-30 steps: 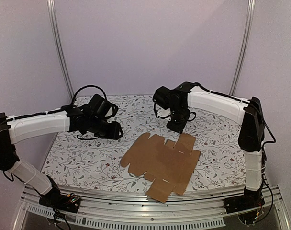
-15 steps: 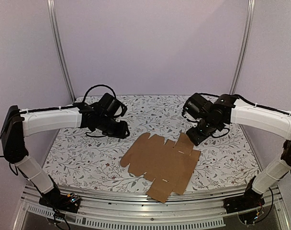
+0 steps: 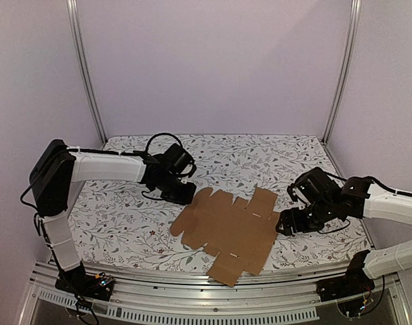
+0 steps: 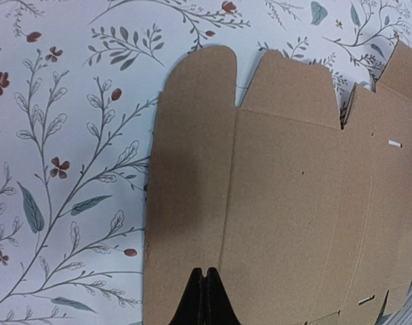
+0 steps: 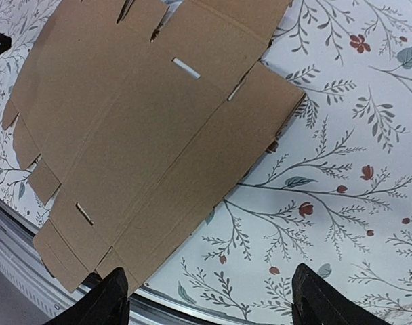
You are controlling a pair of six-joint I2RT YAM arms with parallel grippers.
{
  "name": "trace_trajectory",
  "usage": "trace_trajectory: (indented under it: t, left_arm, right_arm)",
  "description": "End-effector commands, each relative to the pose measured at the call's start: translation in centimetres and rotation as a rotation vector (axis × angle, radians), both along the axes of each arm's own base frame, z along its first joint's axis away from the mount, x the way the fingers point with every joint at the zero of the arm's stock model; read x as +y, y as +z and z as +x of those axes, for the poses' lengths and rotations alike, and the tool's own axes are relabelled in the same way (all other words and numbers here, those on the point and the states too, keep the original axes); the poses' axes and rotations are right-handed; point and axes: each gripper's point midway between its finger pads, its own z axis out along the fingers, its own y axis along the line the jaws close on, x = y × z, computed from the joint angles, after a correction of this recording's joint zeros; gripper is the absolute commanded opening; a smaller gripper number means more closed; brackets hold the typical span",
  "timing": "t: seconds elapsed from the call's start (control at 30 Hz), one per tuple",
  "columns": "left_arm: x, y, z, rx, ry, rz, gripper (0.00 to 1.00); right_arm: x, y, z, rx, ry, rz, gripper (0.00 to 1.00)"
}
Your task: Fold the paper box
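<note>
I see the box [image 3: 226, 230] flat: left gripper [image 4: 204, 281] closed, empty, over one edge, likely to press; right gripper [image 5: 211, 298] wide, empty, poised to catch the opposite edge

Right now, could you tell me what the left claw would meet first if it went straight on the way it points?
Most likely the paper box, lying flat as an unfolded sheet: the shut left claw points at the panel by its edge. Its height above the sheet is unclear.
</note>
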Motion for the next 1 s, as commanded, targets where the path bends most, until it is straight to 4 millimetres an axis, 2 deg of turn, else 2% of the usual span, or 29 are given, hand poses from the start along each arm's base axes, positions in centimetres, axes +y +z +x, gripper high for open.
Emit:
trace_trajectory:
  t: [0.0,0.13,0.27,0.47,0.73,0.97]
  left_arm:
    - [-1.6,-0.8,0.1,0.009,-0.024,-0.024,0.00]
    - [-1.5,-2.1,0.1,0.024,-0.014,-0.010,0.00]
    - [-1.2,-3.3,-0.1,0.041,0.001,0.000,0.00]
    - [-0.2,-4.7,-0.5,0.049,0.037,0.021,0.00]
    - [1.0,-6.5,-1.4,0.074,0.068,0.044,0.00]
    - [2.6,-7.0,-1.9,0.062,0.106,0.080,0.00]
  right_arm:
    - [2.6,-1.7,-2.1,0.154,-0.054,0.200,0.81]
    - [3.0,-3.6,-2.9,0.219,-0.096,0.252,0.81]
    - [4.2,-4.5,-3.2,0.266,-0.120,0.335,0.81]
    - [4.6,-6.6,-3.8,0.336,-0.158,0.357,0.80]
    - [5.4,-7.3,-3.4,0.344,-0.184,0.405,0.78]
    - [6.5,-7.1,-2.2,0.319,-0.200,0.464,0.75]
